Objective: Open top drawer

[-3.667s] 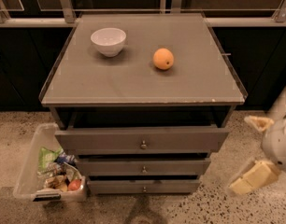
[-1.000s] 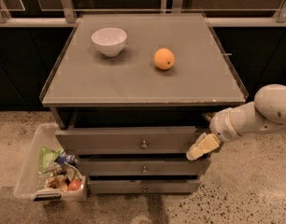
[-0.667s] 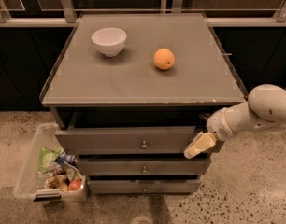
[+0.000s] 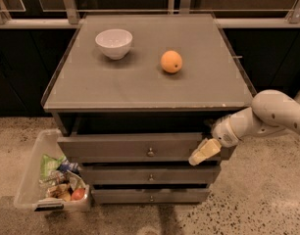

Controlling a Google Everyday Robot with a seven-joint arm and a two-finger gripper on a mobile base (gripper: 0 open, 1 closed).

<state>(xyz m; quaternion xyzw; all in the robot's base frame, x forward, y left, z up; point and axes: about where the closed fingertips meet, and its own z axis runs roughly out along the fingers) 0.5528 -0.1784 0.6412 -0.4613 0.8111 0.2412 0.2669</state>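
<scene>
The top drawer [image 4: 120, 148] is the widest of three grey drawers under the grey cabinet top, with a small round brass knob [image 4: 150, 152] at its centre. It stands pulled out a little, with a dark gap above its front. My gripper [image 4: 204, 152] comes in from the right on a white arm and sits against the right part of the top drawer's front, to the right of the knob and apart from it.
A white bowl [image 4: 113, 43] and an orange [image 4: 171, 61] sit on the cabinet top [image 4: 140, 82]. Two narrower drawers [image 4: 151, 178] lie below the top one. A clear bin of snacks [image 4: 51, 180] stands on the floor at the cabinet's left.
The arm has swung in from the lower right to the top drawer's right part and keeps edging left along the front. The drawer has not visibly moved.
</scene>
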